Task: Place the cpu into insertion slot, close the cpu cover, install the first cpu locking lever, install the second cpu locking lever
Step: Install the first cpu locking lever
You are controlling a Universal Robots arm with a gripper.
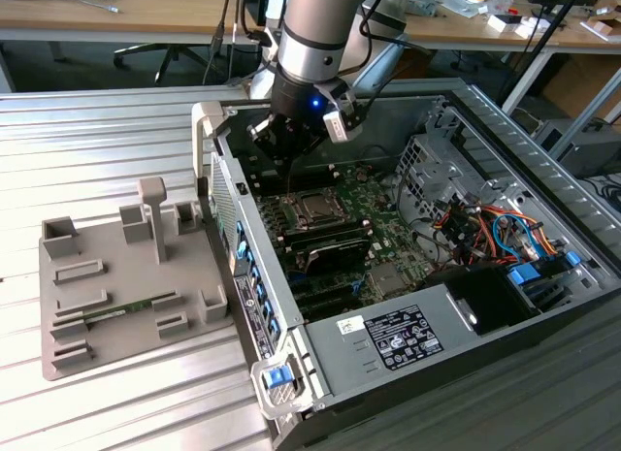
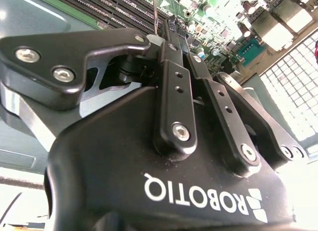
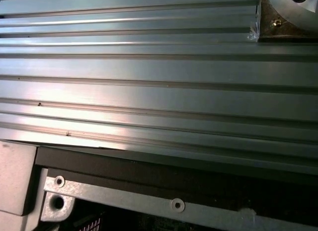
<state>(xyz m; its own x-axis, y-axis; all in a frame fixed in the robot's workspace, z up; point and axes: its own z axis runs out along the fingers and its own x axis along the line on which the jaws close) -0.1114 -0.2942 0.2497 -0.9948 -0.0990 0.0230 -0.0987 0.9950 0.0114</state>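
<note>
Gripper (image 1: 292, 148) hangs inside the open computer case (image 1: 505, 131), low over the green motherboard (image 1: 374, 213) and just beyond the socket in the exterior view. Its black fingers (image 2: 171, 67) come together at the tips in the second wrist view, pinching a thin metal wire (image 2: 155, 7) that runs from the tips toward the board — most likely a locking lever, though the frames do not settle which one. In the exterior view the same thin rod drops from the gripper to the far edge of the socket.

The cpu (image 1: 317, 209) lies flat in the insertion slot (image 1: 296, 216), its silvery-grey top showing through the square opening of the cpu cover (image 1: 339, 209), which sits down over it. Long black memory slots (image 1: 335, 249) lie just next to the socket on the side nearer the camera.

A grey fixture tray (image 1: 58, 344) rests on the ribbed metal table (image 1: 116, 150), at the exterior view's left of the case. The first wrist view shows that ribbed surface and the case's rim (image 3: 149, 201).
</note>
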